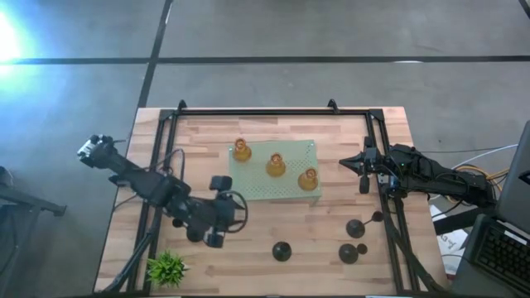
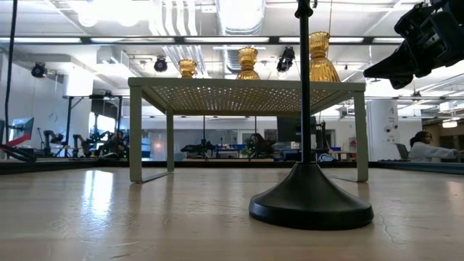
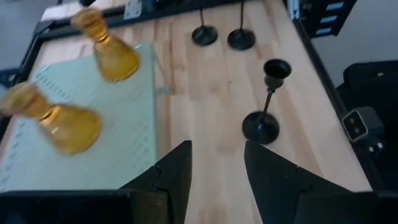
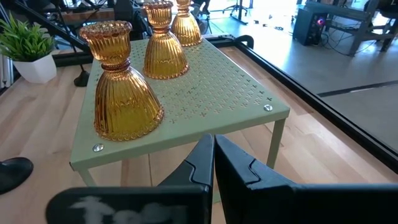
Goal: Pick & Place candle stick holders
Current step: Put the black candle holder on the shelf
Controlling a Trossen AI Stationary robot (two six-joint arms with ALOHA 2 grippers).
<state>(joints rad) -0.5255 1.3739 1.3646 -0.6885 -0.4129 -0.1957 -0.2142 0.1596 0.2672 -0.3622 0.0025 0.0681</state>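
Left gripper (image 3: 214, 171) open, empty; nearest black candle stick holder (image 3: 266, 102) has a wide base, so grab its thin stem.

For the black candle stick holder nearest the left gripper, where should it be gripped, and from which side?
Grip the thin stem of the black holder, between its cup top and round base. It stands upright on bare wood, apart from the others, so a level approach by the open left gripper, fingers either side of the stem, looks best. The base seems too wide and sloped.
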